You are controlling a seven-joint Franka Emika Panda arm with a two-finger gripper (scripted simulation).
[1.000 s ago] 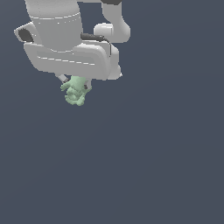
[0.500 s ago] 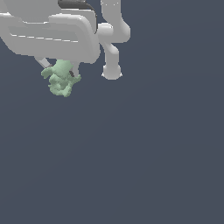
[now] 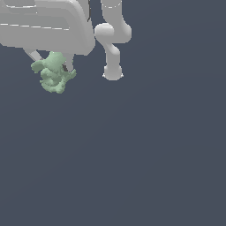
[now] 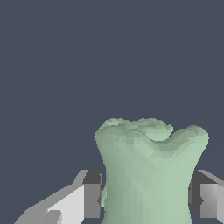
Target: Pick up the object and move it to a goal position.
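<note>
You have the object clamped in the gripper, and it hangs just below the arm near the upper corner on the exterior view's left, apart from the plain dark surface. In the wrist view the fingers sit flush against both flanks of the pale green piece, which fills the gap between them, so the grip looks sound for now. No goal marker shows in either view, so you cannot judge from here how far the carry has to run. The step in hand is the carry, and the piece is lumpy and irregular, so the pads likely bear on only a few high spots; treat it as prone to twisting or slipping. Hold the closing force steady, move the arm smoothly without sharp changes of direction, and keep the wrist orientation fixed so the piece does not pivot between the pads. Slow down well ahead of the goal and only release once the arm is at rest.
</note>
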